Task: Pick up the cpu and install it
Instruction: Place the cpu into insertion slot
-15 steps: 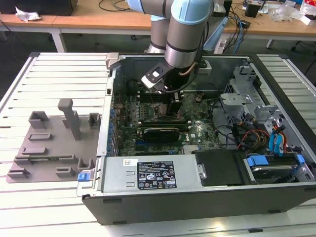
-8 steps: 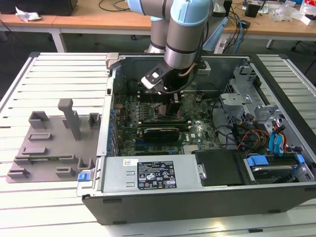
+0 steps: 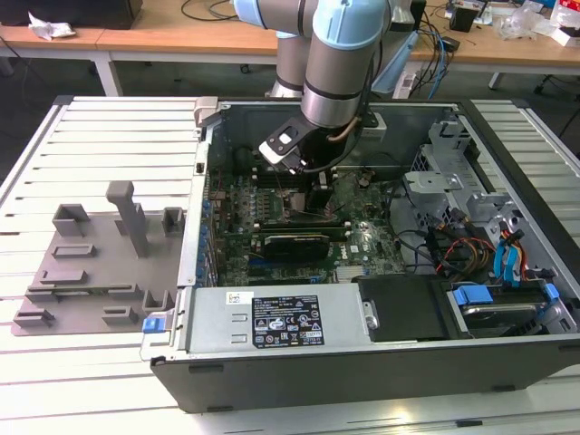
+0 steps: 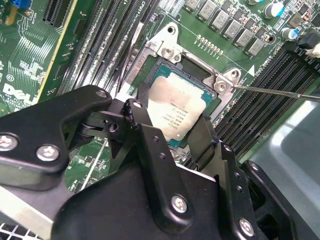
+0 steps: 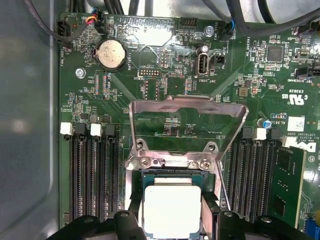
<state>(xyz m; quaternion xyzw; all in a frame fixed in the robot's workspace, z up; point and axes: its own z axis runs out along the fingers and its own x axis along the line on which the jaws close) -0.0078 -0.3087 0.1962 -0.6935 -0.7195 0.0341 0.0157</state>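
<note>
The small silvery square cpu [image 4: 177, 107] is clamped in the black gripper's [image 4: 172, 116] jaws above the metal-framed socket [image 4: 190, 67]; seating is judged underway, level alignment being required.

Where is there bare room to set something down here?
Free: white slatted table around the grey plastic tray, exterior view's left. Crowded: inside the black computer case, where the tool holds the silvery square cpu.

— How much of the cpu [image 4: 177, 106] is covered?
— In the second wrist view the gripper [image 4: 169, 120] hides its near corner and parts of two edges. In the first wrist view the picture's edge cuts it off.
— And in the exterior view?
— The arm [image 3: 335, 72], itself cut off at the top edge, covers the middle of the motherboard [image 3: 372, 240].
</note>
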